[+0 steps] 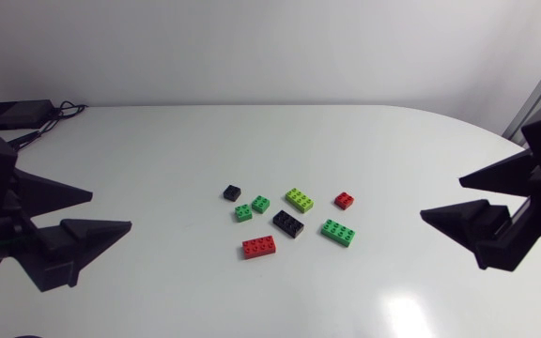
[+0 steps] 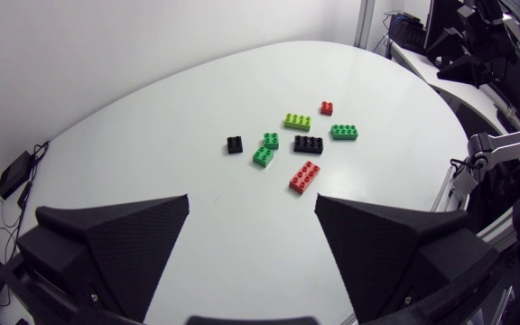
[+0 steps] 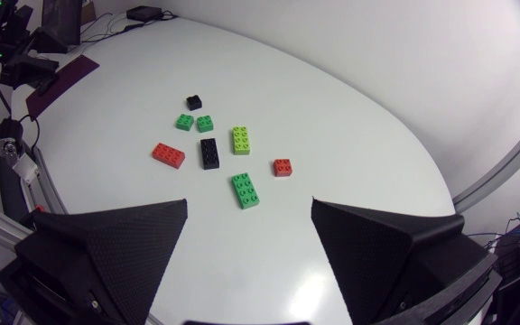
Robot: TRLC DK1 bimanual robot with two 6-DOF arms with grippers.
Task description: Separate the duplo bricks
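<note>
- The white table (image 1: 158,141) carries eight duplo bricks in a loose cluster near its middle, none stacked on another as far as the views show.
- Small black brick (image 1: 231,192) lies at the cluster's far left, apart from the rest.
- Two small green bricks, one (image 1: 243,213) and the other (image 1: 260,204), sit corner to corner; whether they touch is hard to tell.
- Lime brick (image 1: 299,199) and small red brick (image 1: 344,200) lie on the far side, apart from each other.
- Long black brick (image 1: 288,223) lies in the centre, with the long green brick (image 1: 338,233) near it on the right and the long red brick (image 1: 259,247) nearest the camera.
- Left gripper (image 1: 111,211) hangs over the table's left side, well apart from the bricks, its fingers spread wide with nothing between them (its arm is mostly cut off at the head view's edge).
- Right gripper (image 1: 441,197) hangs over the right side, also well apart from the bricks, fingers spread and holding nothing; its arm is likewise cropped.
- In each wrist view the fingers' bases run out of the lower edge, so only the wedge tips show.
- A small black box (image 1: 12,115) with cables lies at the table's far left corner.
</note>
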